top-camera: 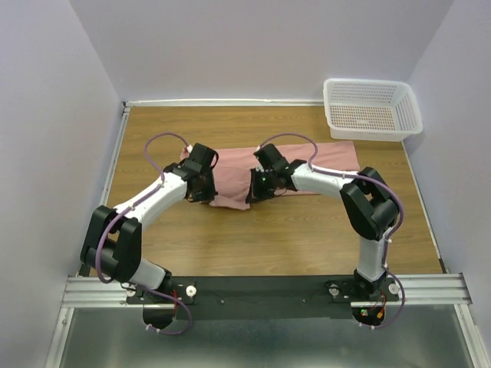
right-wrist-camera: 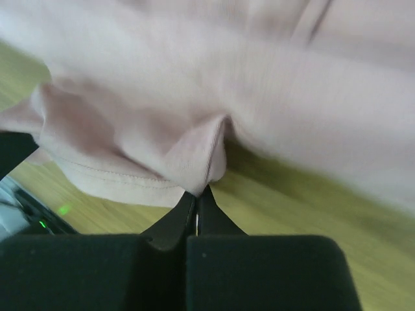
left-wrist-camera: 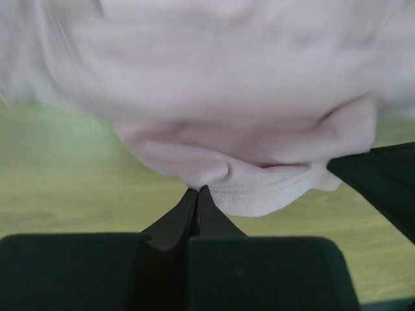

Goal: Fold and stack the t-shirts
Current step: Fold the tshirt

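1. Top external: the pink t-shirt (top-camera: 230, 175) lies spread across the middle of the counter (top-camera: 230, 245), its right end right up to the white basket (top-camera: 374, 132). Both arms reach onto its near edge, close together.
2. Left wrist: the left gripper (left-wrist-camera: 197, 193) is clamped on a small bunch of hem. So little cloth is caught that a tug could pull it free.
3. Right wrist: the right gripper (right-wrist-camera: 197, 194) is likewise pinched tight on a fold of hem. Uneven travel between the two arms would likely skew the fold.

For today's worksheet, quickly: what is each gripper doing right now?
Left gripper: closed, pinching the pink t-shirt at its hem.
Right gripper: closed, pinching the same shirt's edge.
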`<state>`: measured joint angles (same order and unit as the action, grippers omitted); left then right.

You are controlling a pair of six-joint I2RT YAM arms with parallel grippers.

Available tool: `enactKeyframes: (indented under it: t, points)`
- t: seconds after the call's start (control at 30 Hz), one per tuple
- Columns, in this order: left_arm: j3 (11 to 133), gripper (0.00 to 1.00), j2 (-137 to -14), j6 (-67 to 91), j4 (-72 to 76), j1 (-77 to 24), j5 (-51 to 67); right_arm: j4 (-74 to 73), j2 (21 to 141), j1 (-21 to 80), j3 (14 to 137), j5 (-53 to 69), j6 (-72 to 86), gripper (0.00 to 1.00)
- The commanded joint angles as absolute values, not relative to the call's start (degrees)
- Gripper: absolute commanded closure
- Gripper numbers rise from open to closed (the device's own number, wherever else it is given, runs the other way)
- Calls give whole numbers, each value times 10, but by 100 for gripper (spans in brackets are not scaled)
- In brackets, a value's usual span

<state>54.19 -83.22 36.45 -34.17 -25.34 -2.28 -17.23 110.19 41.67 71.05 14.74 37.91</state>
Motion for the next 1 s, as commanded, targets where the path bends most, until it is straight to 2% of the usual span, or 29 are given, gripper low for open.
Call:
enactKeyframes:
  t: [0.0,0.1,0.37,0.67,0.97]
  points:
    - [617,100,-882,335,-330,-220,-76,-187,1128,362,774,136,378,100]
    - [716,100,-938,316,-325,-206,-91,-189,1163,333,834,170,372,99]
    - [875,100,-1062,259,-290,-178,-128,-190,1252,286,961,185,356,99]
    - [881,100,-1098,259,-261,-156,-118,-191,1304,280,1014,200,336,93]
    - [818,100,-1088,292,-241,-156,-52,-192,1268,273,973,173,323,92]
